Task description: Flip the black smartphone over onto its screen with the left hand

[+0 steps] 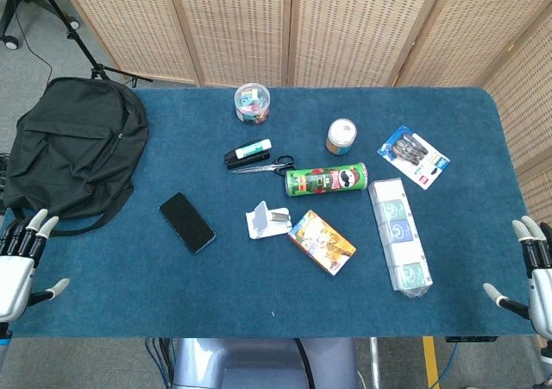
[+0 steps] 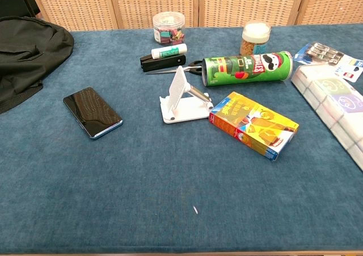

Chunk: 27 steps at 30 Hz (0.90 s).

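While the flat black smartphone (image 1: pixel 186 222) lies screen-up on the blue felt-covered desk (image 1: pixel 129 277), just off the near edge of the slumped black fabric backpack (image 1: pixel 73 152), my left hand (image 1: pixel 19 255) hangs at the desk's near left corner with its fingers spread and nothing in them, well apart from the phone. My right hand (image 1: pixel 535 272) sits off the near right corner, fingers likewise apart and holding nothing. Neither hand shows in the chest view.

To the right of the phone stands a small white folding phone stand (image 1: pixel 265 221), and just beside that lies a yellow cardboard box (image 1: pixel 322 242). Behind them a green cylindrical crisps can (image 1: pixel 326 180) lies on its side, with black-handled scissors (image 1: pixel 263 166) and a black stapler (image 1: pixel 246 155) near its left end. A long pack of tissue packets in clear wrap (image 1: pixel 399 244) lies along the right side of the desk.
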Each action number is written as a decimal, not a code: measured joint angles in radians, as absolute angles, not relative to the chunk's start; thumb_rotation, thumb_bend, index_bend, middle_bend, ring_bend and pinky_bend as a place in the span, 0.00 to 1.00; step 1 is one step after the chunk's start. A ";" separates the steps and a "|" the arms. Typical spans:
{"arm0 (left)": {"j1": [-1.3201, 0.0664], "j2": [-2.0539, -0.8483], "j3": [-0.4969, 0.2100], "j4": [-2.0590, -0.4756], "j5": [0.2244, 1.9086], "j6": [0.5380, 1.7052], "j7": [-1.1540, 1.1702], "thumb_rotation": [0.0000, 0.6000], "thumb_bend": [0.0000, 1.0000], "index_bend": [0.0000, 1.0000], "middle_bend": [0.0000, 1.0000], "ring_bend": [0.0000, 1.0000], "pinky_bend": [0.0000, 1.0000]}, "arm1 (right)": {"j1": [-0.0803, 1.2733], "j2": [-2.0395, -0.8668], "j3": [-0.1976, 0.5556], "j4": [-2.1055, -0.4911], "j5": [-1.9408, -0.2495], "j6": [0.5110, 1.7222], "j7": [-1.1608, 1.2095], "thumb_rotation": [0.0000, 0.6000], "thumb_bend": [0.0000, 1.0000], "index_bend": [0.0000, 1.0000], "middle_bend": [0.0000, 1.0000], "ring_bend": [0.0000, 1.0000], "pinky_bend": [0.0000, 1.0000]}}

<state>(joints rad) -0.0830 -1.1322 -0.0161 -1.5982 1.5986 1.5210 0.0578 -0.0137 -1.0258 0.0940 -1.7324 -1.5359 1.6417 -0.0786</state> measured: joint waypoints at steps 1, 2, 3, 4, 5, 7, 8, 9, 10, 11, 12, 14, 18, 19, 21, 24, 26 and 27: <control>-0.092 -1.133 -0.017 -1.593 1.597 1.505 0.055 1.00 0.00 0.00 0.00 0.00 0.00 | -0.013 -1.026 0.094 -1.733 -1.535 1.640 -0.076 1.00 0.00 0.00 0.00 0.00 0.00; -0.105 -1.135 -0.019 -1.586 1.595 1.482 0.051 1.00 0.00 0.00 0.00 0.00 0.00 | -0.013 -1.027 0.095 -1.733 -1.533 1.639 -0.075 1.00 0.00 0.00 0.00 0.00 0.00; -0.116 -1.137 -0.020 -1.580 1.594 1.463 0.048 1.00 0.00 0.00 0.00 0.00 0.00 | -0.012 -1.027 0.095 -1.732 -1.532 1.638 -0.075 1.00 0.00 0.00 0.00 0.00 0.00; -0.129 -1.138 -0.020 -1.573 1.594 1.443 0.046 1.00 0.00 0.00 0.00 0.00 0.00 | -0.012 -1.028 0.096 -1.732 -1.531 1.636 -0.075 1.00 0.00 0.00 0.00 0.00 0.00; -0.147 -1.141 -0.021 -1.564 1.595 1.413 0.043 1.00 0.00 0.00 0.00 0.00 0.00 | -0.011 -1.029 0.096 -1.732 -1.529 1.634 -0.074 1.00 0.00 0.00 0.00 0.00 0.00; -0.182 -1.148 -0.022 -1.546 1.601 1.363 0.037 1.00 0.00 0.00 0.00 0.00 0.00 | -0.009 -1.032 0.097 -1.733 -1.526 1.629 -0.073 1.00 0.00 0.00 0.00 0.00 0.00; -0.211 -1.156 -0.023 -1.528 1.610 1.331 0.031 1.00 0.00 0.00 0.00 0.00 0.00 | -0.007 -1.034 0.098 -1.733 -1.524 1.626 -0.071 1.00 0.00 0.00 0.00 0.00 0.00; -0.234 -1.164 -0.024 -1.511 1.620 1.311 0.025 1.00 0.00 0.00 0.00 0.00 0.00 | -0.006 -1.035 0.099 -1.733 -1.522 1.623 -0.069 1.00 0.00 0.00 0.00 0.00 0.00; -0.258 -1.175 -0.025 -1.492 1.633 1.291 0.019 1.00 0.00 0.00 0.00 0.00 0.00 | -0.004 -1.036 0.099 -1.733 -1.521 1.621 -0.069 1.00 0.00 0.00 0.00 0.00 0.00; -0.290 -1.195 -0.026 -1.460 1.650 1.269 0.010 1.00 0.00 0.00 0.00 0.00 0.00 | -0.003 -1.037 0.100 -1.732 -1.517 1.617 -0.069 1.00 0.00 0.00 0.00 0.00 0.00; -0.310 -1.212 -0.028 -1.434 1.662 1.254 0.004 1.00 0.01 0.00 0.00 0.00 0.00 | -0.001 -1.038 0.101 -1.731 -1.514 1.614 -0.068 1.00 0.00 0.00 0.00 0.00 0.00; -0.354 -1.255 -0.030 -1.366 1.683 1.223 -0.013 1.00 0.02 0.01 0.00 0.00 0.00 | 0.002 -1.040 0.104 -1.729 -1.508 1.608 -0.064 1.00 0.00 0.00 0.00 0.00 0.00; -0.427 -1.347 -0.034 -1.247 1.698 1.158 -0.044 1.00 0.05 0.06 0.00 0.00 0.00 | 0.007 -1.041 0.107 -1.725 -1.495 1.594 -0.059 1.00 0.00 0.00 0.00 0.00 0.00; -0.441 -1.367 -0.035 -1.224 1.698 1.145 -0.050 1.00 0.06 0.06 0.00 0.00 0.00 | 0.008 -1.041 0.108 -1.725 -1.494 1.592 -0.058 1.00 0.00 0.00 0.00 0.00 0.00; -0.469 -1.410 -0.034 -1.178 1.698 1.118 -0.061 1.00 0.09 0.07 0.00 0.00 0.00 | 0.010 -1.041 0.108 -1.724 -1.490 1.587 -0.056 1.00 0.00 0.00 0.00 0.00 0.00; -0.499 -1.461 -0.032 -1.127 1.695 1.091 -0.067 1.00 0.14 0.08 0.00 0.00 0.00 | 0.011 -1.040 0.109 -1.725 -1.486 1.584 -0.051 1.00 0.00 0.00 0.00 0.00 0.00; -0.513 -1.486 -0.031 -1.105 1.690 1.082 -0.067 1.00 0.18 0.09 0.00 0.00 0.00 | 0.011 -1.039 0.110 -1.725 -1.484 1.583 -0.048 1.00 0.00 0.00 0.00 0.00 0.00; -0.517 -1.494 -0.031 -1.099 1.688 1.080 -0.066 1.00 0.21 0.09 0.00 0.00 0.00 | 0.011 -1.039 0.111 -1.725 -1.483 1.583 -0.047 1.00 0.00 0.00 0.00 0.00 0.00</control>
